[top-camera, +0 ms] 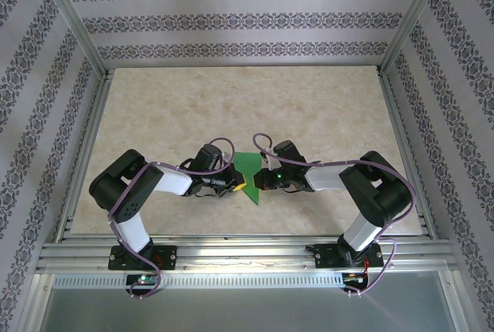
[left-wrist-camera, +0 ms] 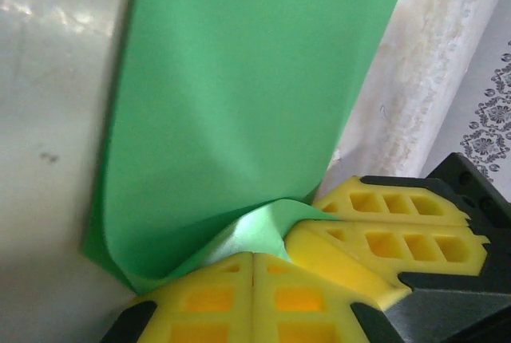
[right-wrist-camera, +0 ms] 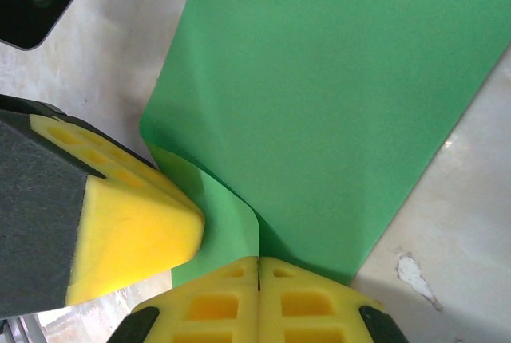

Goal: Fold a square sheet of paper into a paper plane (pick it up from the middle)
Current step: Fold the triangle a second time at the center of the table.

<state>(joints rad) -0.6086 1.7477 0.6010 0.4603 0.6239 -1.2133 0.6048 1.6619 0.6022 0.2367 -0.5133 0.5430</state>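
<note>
The square sheet of paper [top-camera: 248, 167] is just below the top view's centre, pinched near one edge by the left gripper [left-wrist-camera: 253, 273] and the right gripper [right-wrist-camera: 258, 277], both with pads closed on it. The pick-up looks done — the sheet reads as narrow and pointed at one end, with a corner flap being turned over, so the folding seems under way.

Top view looks down from behind; wrist views closely share the paper [left-wrist-camera: 239, 104].

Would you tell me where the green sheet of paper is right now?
In the top view the green sheet of paper is near the centre of the table, pinched between the left gripper and the right gripper.
</note>
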